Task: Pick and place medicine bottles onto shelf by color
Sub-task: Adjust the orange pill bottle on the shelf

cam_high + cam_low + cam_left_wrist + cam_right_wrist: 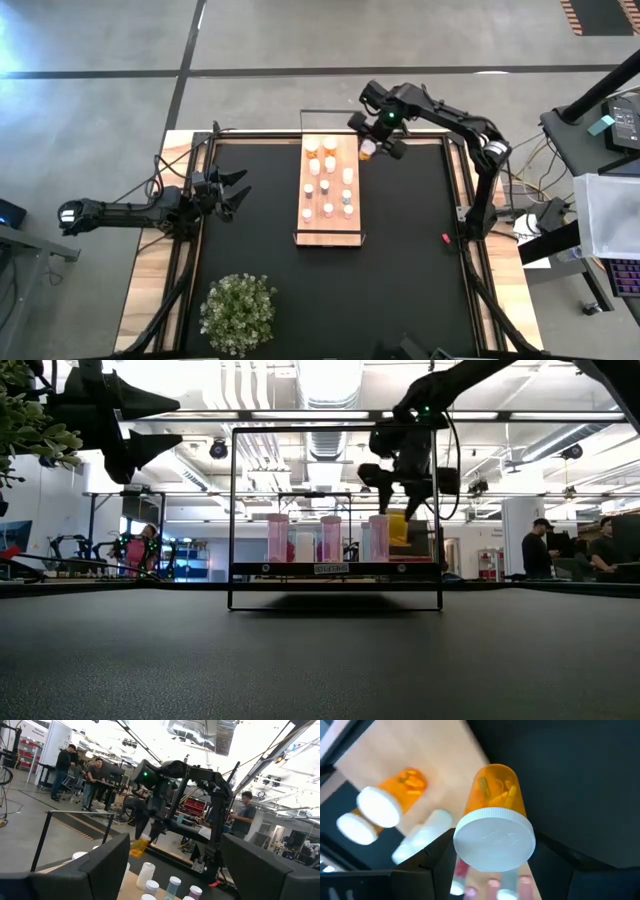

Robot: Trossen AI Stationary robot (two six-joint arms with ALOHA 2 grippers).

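Observation:
The light-wood shelf (330, 200) with a thin black frame stands on the black mat and bears several small bottles: orange ones (321, 148) at its far end, white, pink and pale ones (327, 188) nearer. My right gripper (372, 148) is shut on an orange bottle with a white cap (494, 820), just off the shelf's far right corner, above the mat. It also shows in the low view (398, 528) and the left wrist view (140, 846). My left gripper (235, 190) is open and empty, in the air at the mat's left edge. My right gripper pinches the orange bottle between its two fingers at the white cap (495, 845); the cap hides the exact place of contact. The bottle is lifted clear of mat and shelf, its orange body (496, 785) sticking out beyond the fingers, tilted.
A potted green plant (238, 312) stands at the mat's near left. A small red thing (446, 239) lies near the mat's right edge. Bare mat lies left and right of the shelf. People stand in the room beyond the table.

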